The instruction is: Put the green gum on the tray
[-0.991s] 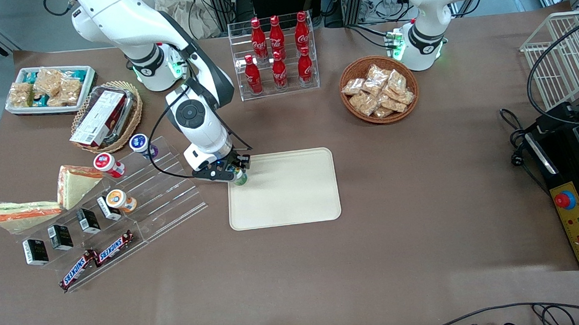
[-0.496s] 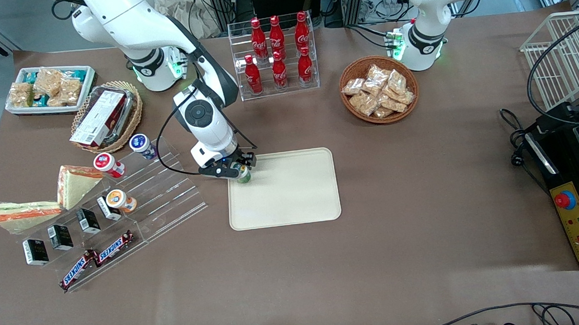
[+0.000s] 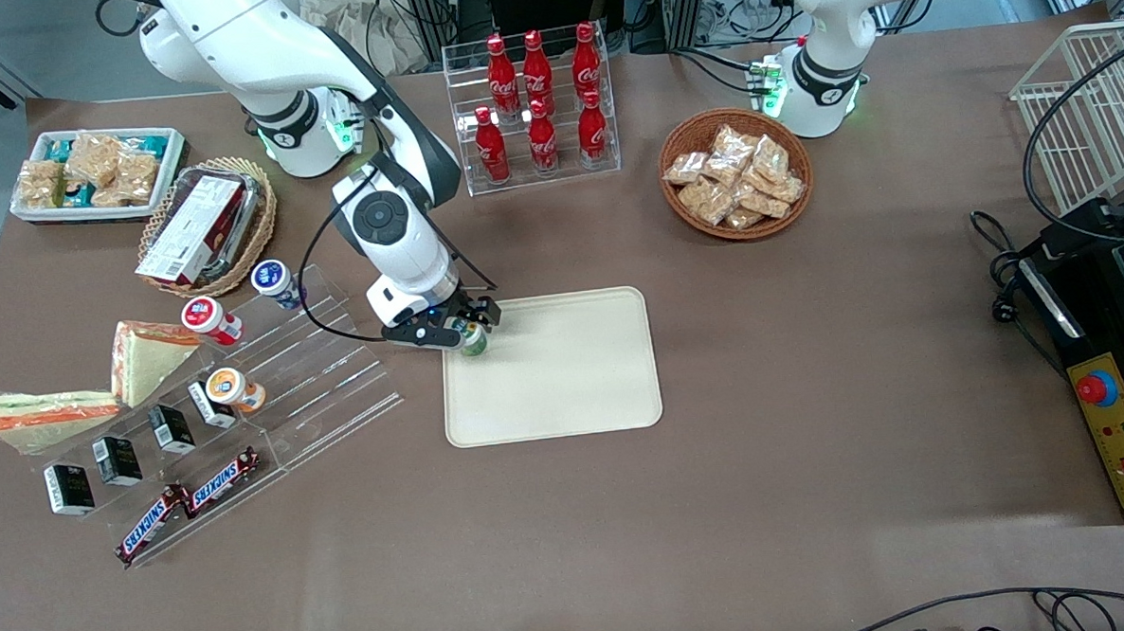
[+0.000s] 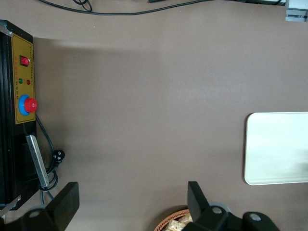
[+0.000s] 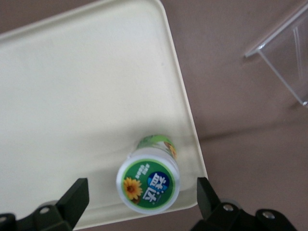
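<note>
The green gum (image 5: 148,184), a small green bottle with a white lid and green label, stands upright on the beige tray (image 5: 72,96), close to its corner and rim. In the front view the gum (image 3: 472,338) sits at the tray's (image 3: 564,372) corner toward the working arm's end. My gripper (image 5: 139,199) is open, its two black fingers well apart on either side of the gum and not touching it. In the front view the gripper (image 3: 466,327) hovers right over the gum.
A clear acrylic stepped shelf (image 3: 290,384) with gum bottles, small black boxes and Snickers bars stands beside the tray, toward the working arm's end. A rack of cola bottles (image 3: 539,108) and a basket of snacks (image 3: 736,175) lie farther from the front camera.
The gripper carried the gum a little onto the tray's corner. The fingers now stand apart from the gum, which rests on the tray.
</note>
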Available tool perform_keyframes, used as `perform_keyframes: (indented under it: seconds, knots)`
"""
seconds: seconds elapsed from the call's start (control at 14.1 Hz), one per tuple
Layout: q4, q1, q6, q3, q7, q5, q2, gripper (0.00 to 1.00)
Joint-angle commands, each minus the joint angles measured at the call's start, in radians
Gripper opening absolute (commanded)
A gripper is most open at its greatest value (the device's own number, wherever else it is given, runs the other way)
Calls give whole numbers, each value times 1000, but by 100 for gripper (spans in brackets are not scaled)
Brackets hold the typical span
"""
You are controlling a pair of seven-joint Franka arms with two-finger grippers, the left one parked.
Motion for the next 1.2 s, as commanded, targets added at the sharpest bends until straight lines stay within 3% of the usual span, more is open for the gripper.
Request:
perform_keyframes:
  seconds: [0.0,0.28,0.5,0.64,0.78,0.99,1.13]
  knots:
    - [34,-47,-134,2,-34,6,-113,100]
    - [194,-169,-421,30,-197,0,-250,100]
    - [458,-263,-727,62,-214,-2,-264,100]
    - [588,-328,-855,62,-217,-25,-261,100]
    - [616,-398,-885,67,-258,-43,-270,100]
    - [616,-479,-885,36,-509,-46,-295,100]
    - [614,-478,-885,-69,-646,-40,-296,100]
